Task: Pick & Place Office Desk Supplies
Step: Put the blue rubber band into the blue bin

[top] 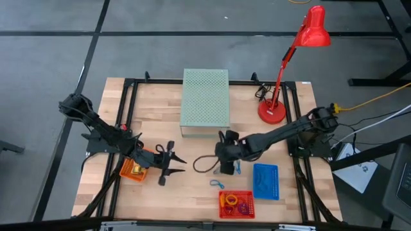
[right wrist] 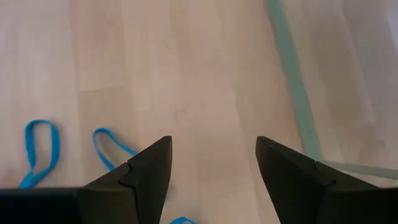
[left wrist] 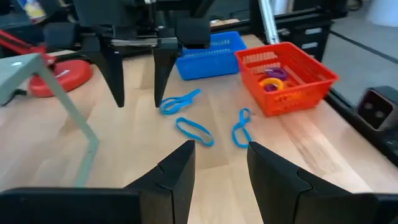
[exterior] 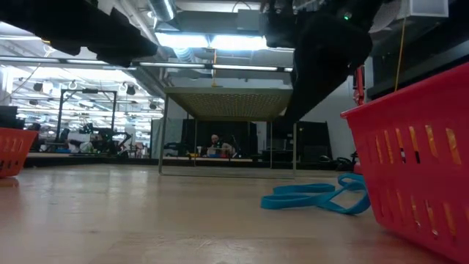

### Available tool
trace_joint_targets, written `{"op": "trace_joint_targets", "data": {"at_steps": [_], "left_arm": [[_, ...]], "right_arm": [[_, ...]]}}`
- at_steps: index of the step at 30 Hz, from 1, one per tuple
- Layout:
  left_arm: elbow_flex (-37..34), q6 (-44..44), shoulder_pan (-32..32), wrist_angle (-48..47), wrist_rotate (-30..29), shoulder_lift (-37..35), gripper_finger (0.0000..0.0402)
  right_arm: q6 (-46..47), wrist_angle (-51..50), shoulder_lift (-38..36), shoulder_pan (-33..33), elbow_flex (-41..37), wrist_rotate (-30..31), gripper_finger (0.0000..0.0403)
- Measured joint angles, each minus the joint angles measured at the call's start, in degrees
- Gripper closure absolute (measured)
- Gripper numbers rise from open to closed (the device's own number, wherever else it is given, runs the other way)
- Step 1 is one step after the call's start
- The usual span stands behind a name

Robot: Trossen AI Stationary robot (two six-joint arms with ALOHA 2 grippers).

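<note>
A: Workshop hall behind, ceiling lights on; pale wooden table (top: 192, 192) under a black frame. Sorted so far?

B: Red basket (left wrist: 309, 68): ring clips (left wrist: 272, 77) inside. Blue basket (top: 266, 181): blue items, unclear which. Orange basket (top: 133, 169) by the left arm: contents unclear.

A: Outstanding?

B: Three blue loops (left wrist: 194, 130) loose on the wood between the baskets.

A: Grippers?

B: Right gripper (left wrist: 138, 102) spread wide, empty, just over the loops. Left gripper (top: 168, 163) parted, empty, near the orange basket.
</note>
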Motion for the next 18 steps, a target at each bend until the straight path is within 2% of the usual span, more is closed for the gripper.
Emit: {"op": "trace_joint_targets", "data": {"at_steps": [13, 18], "left_arm": [[0.00, -0.41, -0.13, -0.13, 0.97, 0.00, 0.0259], [0.00, -0.46, -0.13, -0.15, 0.99, 0.00, 0.0259]], "right_arm": [[3.05, -2.21, 8.72, 4.51, 1.91, -8.43, 0.0170], [3.05, -1.99, 9.63, 4.64, 1.92, -8.57, 0.0170]]}}
